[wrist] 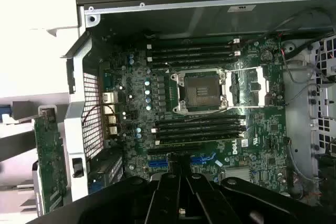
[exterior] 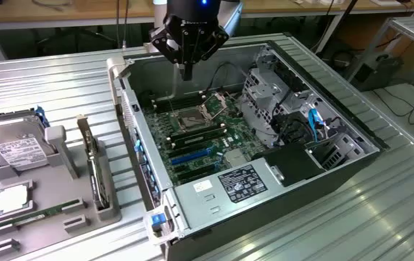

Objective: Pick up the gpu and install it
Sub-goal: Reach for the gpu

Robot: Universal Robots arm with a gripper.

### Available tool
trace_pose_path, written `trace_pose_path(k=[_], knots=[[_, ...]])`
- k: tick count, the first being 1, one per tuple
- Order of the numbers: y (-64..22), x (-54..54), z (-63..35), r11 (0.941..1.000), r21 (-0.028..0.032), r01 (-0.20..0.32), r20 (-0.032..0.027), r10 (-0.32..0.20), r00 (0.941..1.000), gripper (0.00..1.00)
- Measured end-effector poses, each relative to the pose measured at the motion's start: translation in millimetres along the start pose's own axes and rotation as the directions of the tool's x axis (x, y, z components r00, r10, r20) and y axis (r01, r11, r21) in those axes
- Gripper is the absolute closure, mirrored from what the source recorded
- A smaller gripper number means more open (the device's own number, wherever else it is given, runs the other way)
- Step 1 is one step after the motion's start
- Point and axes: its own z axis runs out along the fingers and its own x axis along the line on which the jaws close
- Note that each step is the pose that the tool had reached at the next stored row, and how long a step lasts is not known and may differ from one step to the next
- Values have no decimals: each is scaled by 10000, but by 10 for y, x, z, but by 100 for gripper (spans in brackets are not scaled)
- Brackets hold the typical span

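In the exterior view we see a black claw hanging over the far end of an open computer case. Its two slim fingers are pressed together into one dark tip, with nothing between them. The case is a sheet-metal box lying on its side on a ribbed metal table. Inside it lies a green circuit board with a square silver processor socket and a grey power box with a black label. At the exterior view's left is a matte grey moulded tray. The graphics card stands on edge in a slot on the tray's side just beside the case. It is thin and flat, with a pale bracket strip at the far end, and it is well apart from the claw. The tray also holds a silver boxy hard drive and a narrow green memory stick. In the wrist view the claw looks straight down at the board, fingers together and empty, their tips near the blue slots. The socket frame is shiny, long black memory slots run on both sides of it, and a perforated grille sits in the case wall. The graphics card stands outside that wall, its green side showing.
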Motion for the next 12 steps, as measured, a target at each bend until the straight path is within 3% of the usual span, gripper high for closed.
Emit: trace_pose_path(k=[6, 9, 12], knots=[[0, 0, 0, 10000, 0, 0, 0, 0, 10000, 89], [-62, 41, -3, 10000, -2, -1, 2, 1, 10000, 89], [-143, 155, -10, 10000, -1, 2, 13, -2, 10000, 89]])
